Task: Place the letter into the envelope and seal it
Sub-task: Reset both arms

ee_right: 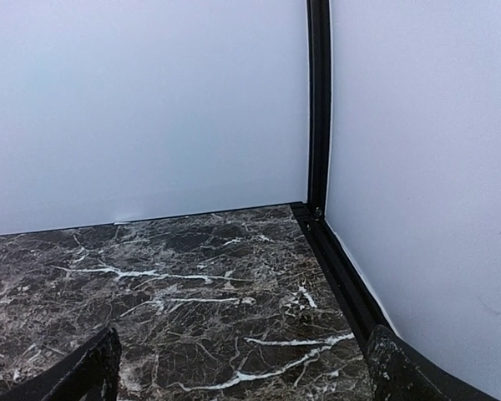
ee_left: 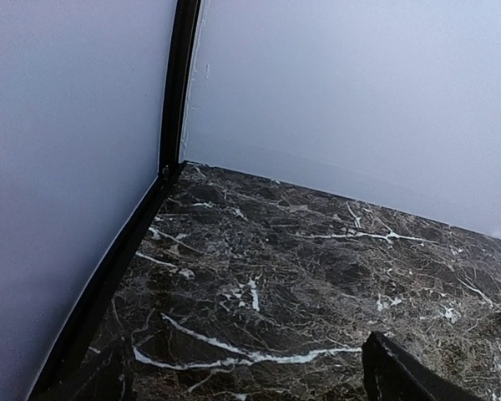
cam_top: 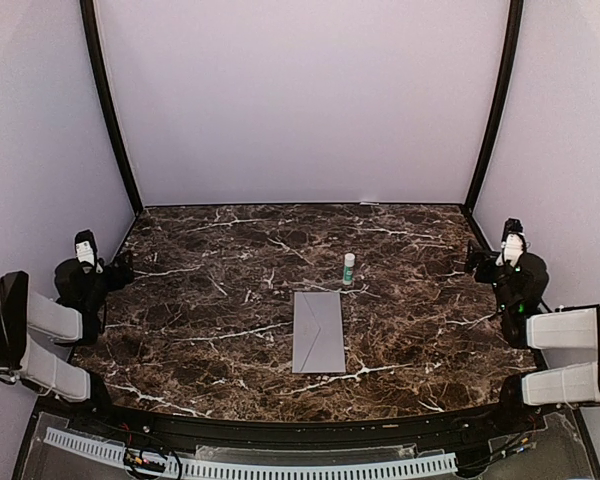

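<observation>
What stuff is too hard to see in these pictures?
- Letter: no view shows one; in the top view the envelope would hide it if it is inside.
- Small white-and-green tube: too small to read in the top view; the right wrist view's edge cuts off all but a sliver.
- Right tool: the right wrist view's bottom edge leaves only the tips of its fingers.

We read no text anywhere; any print on the tube (cam_top: pixel 349 267) just behind the envelope (cam_top: pixel 318 331) is too small
</observation>
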`<act>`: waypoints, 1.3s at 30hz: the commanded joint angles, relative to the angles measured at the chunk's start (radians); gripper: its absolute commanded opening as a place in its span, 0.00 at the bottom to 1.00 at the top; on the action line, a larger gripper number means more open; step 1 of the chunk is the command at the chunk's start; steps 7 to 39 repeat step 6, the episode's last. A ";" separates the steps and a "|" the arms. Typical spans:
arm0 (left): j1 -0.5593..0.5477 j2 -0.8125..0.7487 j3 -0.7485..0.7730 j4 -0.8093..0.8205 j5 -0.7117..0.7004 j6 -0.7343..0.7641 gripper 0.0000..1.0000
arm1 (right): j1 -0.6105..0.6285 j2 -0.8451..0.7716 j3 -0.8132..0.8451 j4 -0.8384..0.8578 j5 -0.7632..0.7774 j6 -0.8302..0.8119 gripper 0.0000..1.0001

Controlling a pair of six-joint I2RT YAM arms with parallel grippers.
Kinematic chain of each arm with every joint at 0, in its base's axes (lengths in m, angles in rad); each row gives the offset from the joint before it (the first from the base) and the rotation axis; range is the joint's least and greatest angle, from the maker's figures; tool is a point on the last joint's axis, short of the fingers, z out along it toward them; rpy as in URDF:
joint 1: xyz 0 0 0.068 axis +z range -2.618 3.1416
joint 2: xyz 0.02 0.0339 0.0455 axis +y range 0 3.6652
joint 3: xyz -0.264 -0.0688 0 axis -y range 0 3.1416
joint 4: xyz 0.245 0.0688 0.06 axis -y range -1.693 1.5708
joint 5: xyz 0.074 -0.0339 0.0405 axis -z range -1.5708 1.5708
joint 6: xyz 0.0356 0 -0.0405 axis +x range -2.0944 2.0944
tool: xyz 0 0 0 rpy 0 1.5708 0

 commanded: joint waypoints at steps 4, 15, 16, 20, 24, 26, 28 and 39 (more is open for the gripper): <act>-0.010 -0.006 -0.012 0.087 -0.012 0.034 0.93 | -0.001 0.015 -0.019 0.154 0.028 -0.024 0.99; -0.010 -0.005 -0.012 0.088 -0.029 0.028 0.94 | -0.001 0.021 -0.023 0.160 0.030 -0.025 0.99; -0.010 -0.005 -0.012 0.088 -0.029 0.028 0.94 | -0.001 0.021 -0.023 0.160 0.030 -0.025 0.99; -0.010 -0.005 -0.012 0.088 -0.029 0.028 0.94 | -0.001 0.021 -0.023 0.160 0.030 -0.025 0.99; -0.010 -0.005 -0.012 0.088 -0.029 0.028 0.94 | -0.001 0.021 -0.023 0.160 0.030 -0.025 0.99; -0.010 -0.005 -0.012 0.088 -0.029 0.028 0.94 | -0.001 0.021 -0.023 0.160 0.030 -0.025 0.99; -0.010 -0.005 -0.012 0.088 -0.029 0.028 0.94 | -0.001 0.021 -0.023 0.160 0.030 -0.025 0.99; -0.010 -0.005 -0.012 0.088 -0.029 0.028 0.94 | -0.001 0.021 -0.023 0.160 0.030 -0.025 0.99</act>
